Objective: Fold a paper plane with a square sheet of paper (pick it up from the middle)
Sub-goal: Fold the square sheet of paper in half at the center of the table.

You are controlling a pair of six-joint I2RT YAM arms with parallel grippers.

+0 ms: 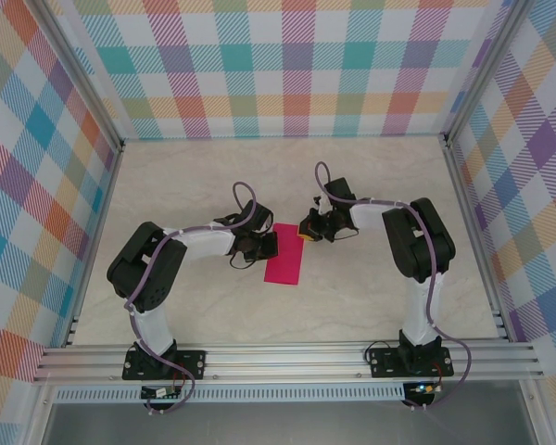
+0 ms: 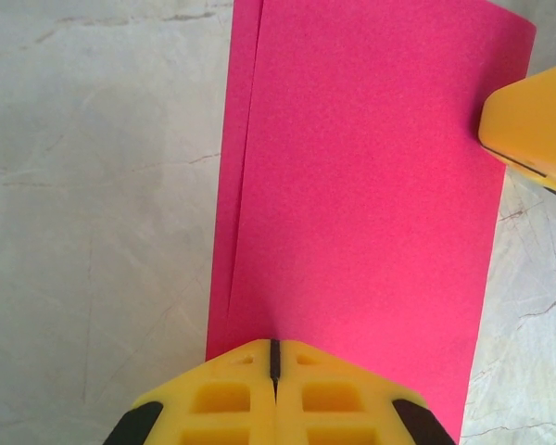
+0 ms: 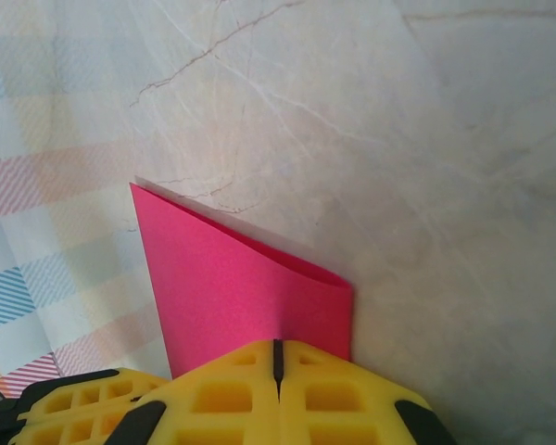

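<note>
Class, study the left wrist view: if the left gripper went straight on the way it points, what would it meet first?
The shut left gripper would meet the folded bright pink sheet of paper on the pale marbled table; its tips sit at the sheet's near edge, contact unclear.

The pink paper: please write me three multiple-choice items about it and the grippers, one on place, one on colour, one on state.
1. Where does the sheet of paper lie?
A. flat on the table, between the left gripper and the right gripper
B. held high in the air
C. hanging off the table's edge

2. What colour is it?
A. white
B. magenta-pink
C. blue

3. How do the left gripper's fingers stand?
A. wide apart
B. shut together
C. one is missing

Answers:
1 A, the top view shows it flat between both grippers.
2 B, it is bright pink in every view.
3 B, the left wrist view shows a thin seam between them.
</note>
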